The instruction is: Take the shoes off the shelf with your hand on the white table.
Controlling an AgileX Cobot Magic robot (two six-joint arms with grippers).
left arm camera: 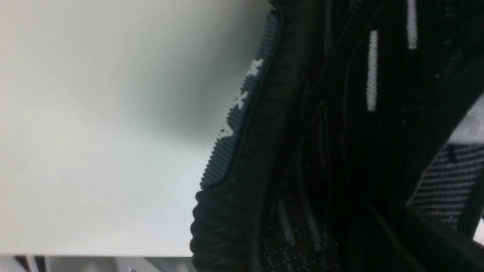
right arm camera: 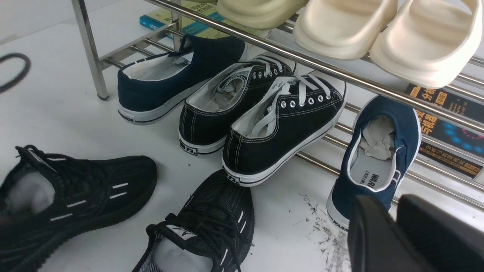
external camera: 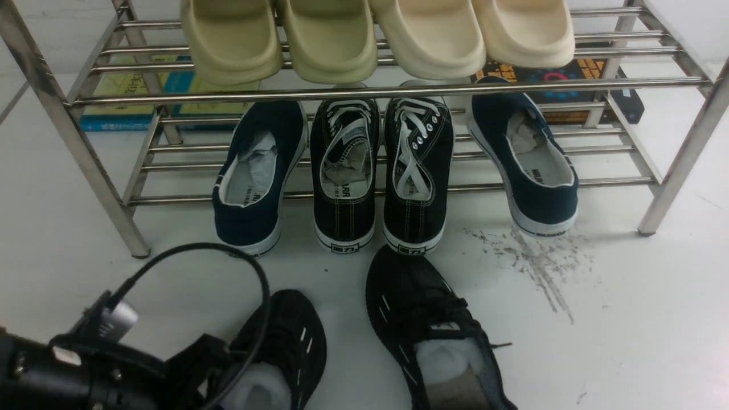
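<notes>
The right black mesh shoe rests on the white table [external camera: 626, 319] in front of the steel shelf [external camera: 387, 91]; the left one is held tilted, just off the table. The left shoe [external camera: 290, 336] [right arm camera: 87, 196] points toward the shelf with white stuffing inside. My left gripper [external camera: 199, 364] holds it at its collar; the fingers blend into the black fabric. The left wrist view shows only this shoe's sole and side [left arm camera: 340, 132] close up. The right shoe [external camera: 421, 307] [right arm camera: 219, 211] lies free, touched by nothing. My right gripper [right arm camera: 393, 206] hovers off to its right, slightly open with nothing between its fingers.
Two black canvas sneakers with white laces [external camera: 344, 171] and two navy slip-ons [external camera: 253, 176] [external camera: 527, 165] lean on the lower tier. Cream slides [external camera: 376, 34] sit on the upper tier. Dark scuff marks [external camera: 535, 256] streak the table. A black cable [external camera: 250, 273] loops over the left arm.
</notes>
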